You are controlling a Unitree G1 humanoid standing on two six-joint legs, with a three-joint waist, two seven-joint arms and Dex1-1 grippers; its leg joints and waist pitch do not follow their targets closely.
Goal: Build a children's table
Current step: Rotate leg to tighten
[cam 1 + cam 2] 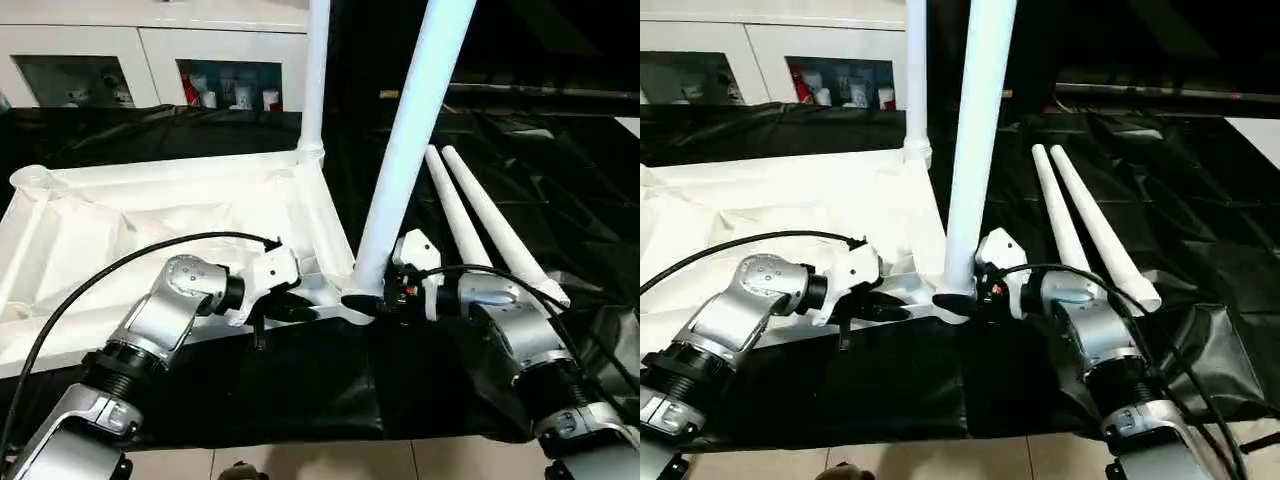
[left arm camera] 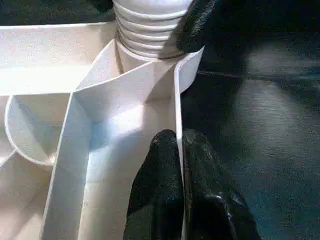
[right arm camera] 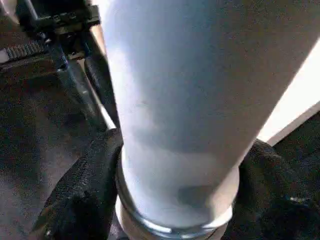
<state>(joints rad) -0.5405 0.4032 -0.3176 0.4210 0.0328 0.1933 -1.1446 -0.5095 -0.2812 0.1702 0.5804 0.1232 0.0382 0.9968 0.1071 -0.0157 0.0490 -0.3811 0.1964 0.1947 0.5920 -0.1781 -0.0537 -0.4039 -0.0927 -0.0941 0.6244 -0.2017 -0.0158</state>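
Observation:
The children's table top [image 1: 150, 210] lies upside down on the black cover, ribs facing up. One white leg [image 1: 316, 80] stands upright in its far right corner socket. A second leg [image 1: 405, 150] rises, leaning slightly, from the near right corner socket [image 2: 145, 30]. My right gripper [image 1: 375, 300] is shut on this leg's base, one black finger [image 3: 85, 185] pressed against each side. My left gripper [image 2: 179, 142] is shut on the top's thin front rim wall, just left of that corner. Two loose legs [image 1: 480, 220] lie side by side to the right.
The black-covered work table [image 1: 300, 380] ends close in front of my arms, with floor below. A white glass-door cabinet [image 1: 150, 60] stands behind the table. Wrinkled black cover spreads right of the loose legs.

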